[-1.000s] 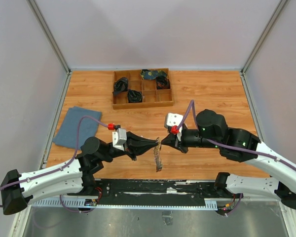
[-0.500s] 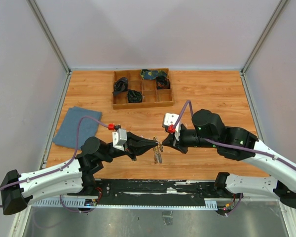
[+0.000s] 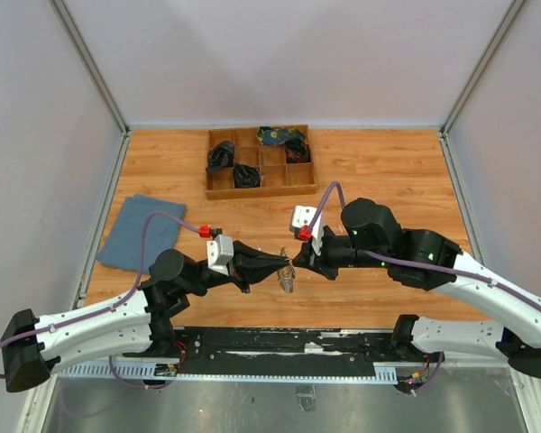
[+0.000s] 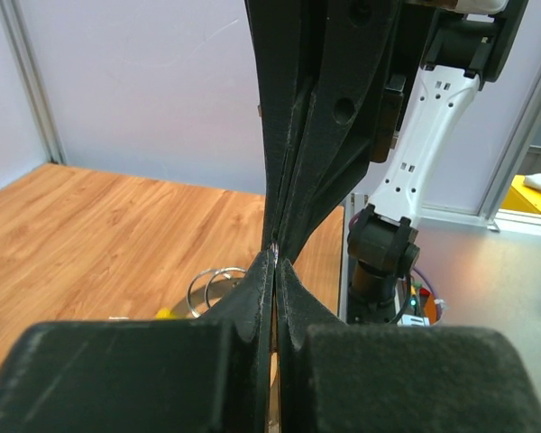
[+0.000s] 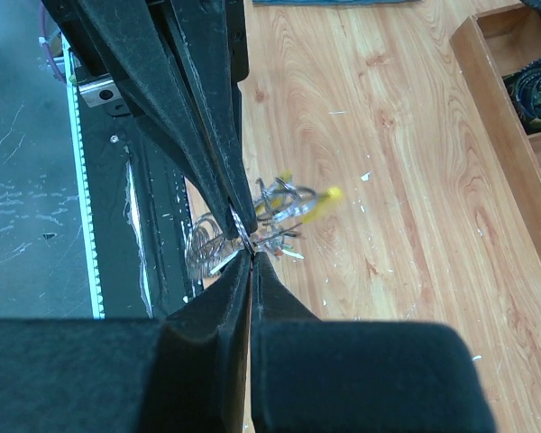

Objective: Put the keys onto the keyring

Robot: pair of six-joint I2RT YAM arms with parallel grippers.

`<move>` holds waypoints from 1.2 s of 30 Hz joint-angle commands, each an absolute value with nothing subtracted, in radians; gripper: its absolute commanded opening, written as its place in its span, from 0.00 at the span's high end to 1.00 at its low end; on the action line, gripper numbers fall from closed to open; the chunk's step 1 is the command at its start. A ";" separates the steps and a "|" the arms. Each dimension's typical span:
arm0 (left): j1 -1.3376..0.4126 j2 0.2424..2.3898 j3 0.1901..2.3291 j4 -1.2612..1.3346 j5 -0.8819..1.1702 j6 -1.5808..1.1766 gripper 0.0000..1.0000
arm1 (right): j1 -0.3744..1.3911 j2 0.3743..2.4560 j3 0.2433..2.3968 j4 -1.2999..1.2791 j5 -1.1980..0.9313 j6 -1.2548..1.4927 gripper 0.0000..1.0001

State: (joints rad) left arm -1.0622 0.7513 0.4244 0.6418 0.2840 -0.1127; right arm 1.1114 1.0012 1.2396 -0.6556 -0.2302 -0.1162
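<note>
My left gripper (image 3: 282, 263) and right gripper (image 3: 297, 266) meet tip to tip above the table's near edge, both shut. The keyring (image 5: 284, 200), a thin metal loop with a yellow piece (image 5: 327, 195), hangs just beside the tips. It shows again low in the left wrist view as the keyring (image 4: 216, 287). A silvery strip of it sits pinched in the left fingers (image 5: 218, 171). The keys (image 3: 288, 281) dangle in a small bunch under the tips. Thin blades of the keys (image 5: 278, 242) hang from my left gripper's shut jaws. What exactly sits between my right gripper's jaws is hidden.
A wooden divided tray (image 3: 218, 191) with dark items stands at the back of the table. A blue cloth (image 3: 137, 233) lies at the left. The black base rail (image 3: 279, 343) runs just under the grippers.
The right arm has pushed left toward the left gripper. The hanging bunch of keys has drawn up shorter. The left arm has held still.
</note>
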 commanded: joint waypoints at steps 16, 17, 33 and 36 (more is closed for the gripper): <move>-1.065 0.732 0.448 0.741 0.294 -0.123 1.00 | 1.117 0.759 1.048 -0.377 -0.144 -0.147 0.77; -1.065 0.732 0.448 0.742 0.293 -0.124 1.00 | 1.117 0.740 1.030 -0.352 -0.147 -0.153 0.76; -1.064 0.748 0.442 0.786 0.335 -0.137 1.00 | 1.117 0.708 0.898 -0.167 -0.333 -0.206 0.74; -1.064 0.751 0.442 0.788 0.343 -0.137 1.00 | 1.117 0.716 0.898 -0.170 -0.344 -0.205 0.75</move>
State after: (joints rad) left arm -1.0622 0.7528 0.4244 0.7132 0.3244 -0.1360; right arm 1.1114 0.7174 0.9012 -0.2123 -0.2985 -0.1879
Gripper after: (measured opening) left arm 0.016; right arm 0.257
